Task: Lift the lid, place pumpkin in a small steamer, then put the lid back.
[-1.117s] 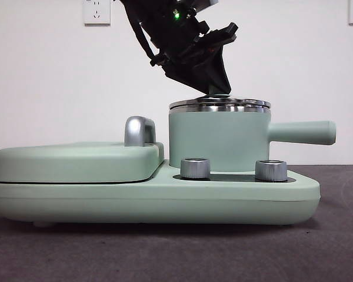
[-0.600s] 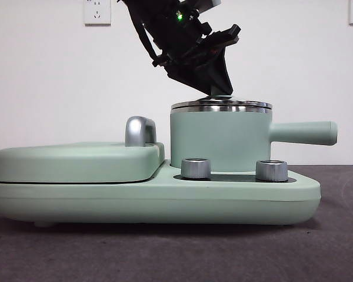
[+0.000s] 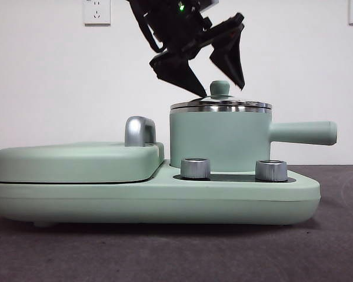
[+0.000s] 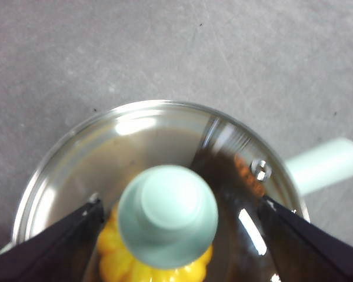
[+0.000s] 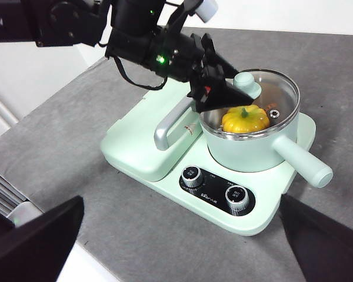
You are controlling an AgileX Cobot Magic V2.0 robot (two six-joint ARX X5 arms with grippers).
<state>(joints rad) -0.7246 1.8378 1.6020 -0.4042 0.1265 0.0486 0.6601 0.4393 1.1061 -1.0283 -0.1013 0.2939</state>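
Left gripper, which half a second earlier had been clamped on the small mint-green knob, now hung released just above it, black jaws spread to either side at upper centre of the front view. The round clear glass lid with steel rim sat flat on the mint-green cylindrical small steamer with its long side handle. Through the glass, the glossy yellow-orange ribbed pumpkin lay inside the pot. Judging by this, the task looked essentially complete. Right gripper waited wide open, well clear in the lower frame.
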